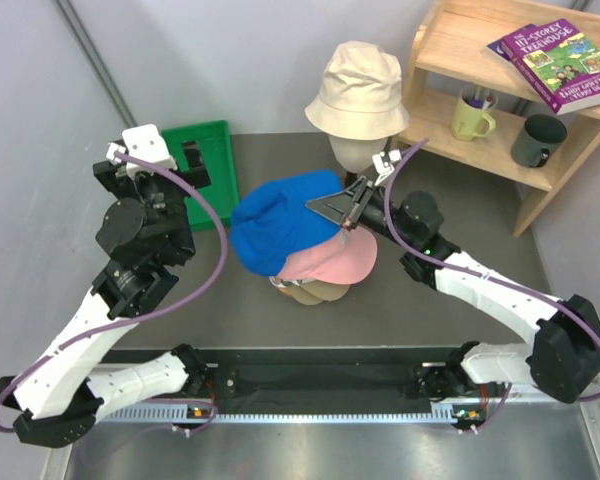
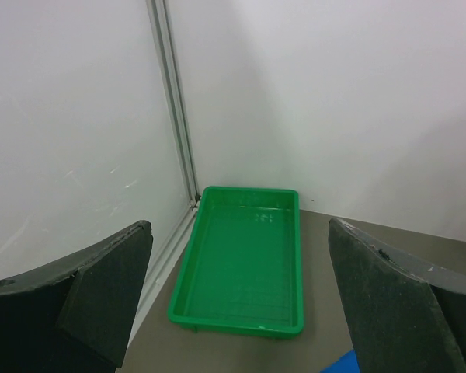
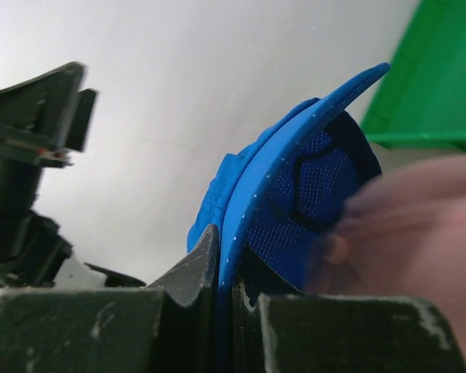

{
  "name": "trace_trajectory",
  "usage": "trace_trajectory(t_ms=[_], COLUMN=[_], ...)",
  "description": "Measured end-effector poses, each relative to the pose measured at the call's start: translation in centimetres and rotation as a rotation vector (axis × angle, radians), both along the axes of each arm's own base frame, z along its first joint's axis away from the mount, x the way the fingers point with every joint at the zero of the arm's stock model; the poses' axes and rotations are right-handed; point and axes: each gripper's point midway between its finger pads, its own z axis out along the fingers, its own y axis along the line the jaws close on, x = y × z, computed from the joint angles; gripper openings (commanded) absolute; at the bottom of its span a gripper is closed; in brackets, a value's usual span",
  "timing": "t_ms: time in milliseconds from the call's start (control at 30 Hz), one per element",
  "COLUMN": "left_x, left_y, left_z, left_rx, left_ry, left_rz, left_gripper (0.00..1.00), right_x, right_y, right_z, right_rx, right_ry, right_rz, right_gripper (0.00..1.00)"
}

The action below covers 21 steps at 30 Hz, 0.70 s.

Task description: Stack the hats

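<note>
A blue cap (image 1: 278,226) hangs tilted over a pink cap (image 1: 330,262), which lies on a tan cap (image 1: 305,293) in a pile at the table's middle. My right gripper (image 1: 352,208) is shut on the blue cap's brim; in the right wrist view the brim (image 3: 295,194) runs between my fingers (image 3: 194,268), with the pink cap (image 3: 419,233) blurred at the right. A cream bucket hat (image 1: 357,90) sits on a head form (image 1: 352,152) behind the pile. My left gripper (image 2: 241,311) is open and empty, above the table's left side. The white cap is not visible.
A green tray (image 1: 212,165) lies at the back left, and shows empty in the left wrist view (image 2: 245,264). A wooden shelf (image 1: 500,100) at the back right holds two mugs (image 1: 473,117) and books (image 1: 560,62). A grey wall stands at the left.
</note>
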Motion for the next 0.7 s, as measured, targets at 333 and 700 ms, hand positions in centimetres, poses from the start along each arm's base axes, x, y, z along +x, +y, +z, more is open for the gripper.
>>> trace_trajectory(t_ms=[333, 700], left_x=[0.6, 2.8], left_y=[-0.7, -5.3], left_z=[-0.2, -3.9], left_rx=[-0.023, 0.005], left_ry=[-0.001, 0.105], left_rz=[-0.011, -0.165], left_gripper=[0.99, 0.99], right_x=[0.5, 1.3], right_y=[-6.7, -10.0], right_z=[-3.7, -9.6], right_rx=[-0.007, -0.062], right_ry=[0.072, 0.162], right_rz=[-0.131, -0.205], right_gripper=[0.0, 0.0])
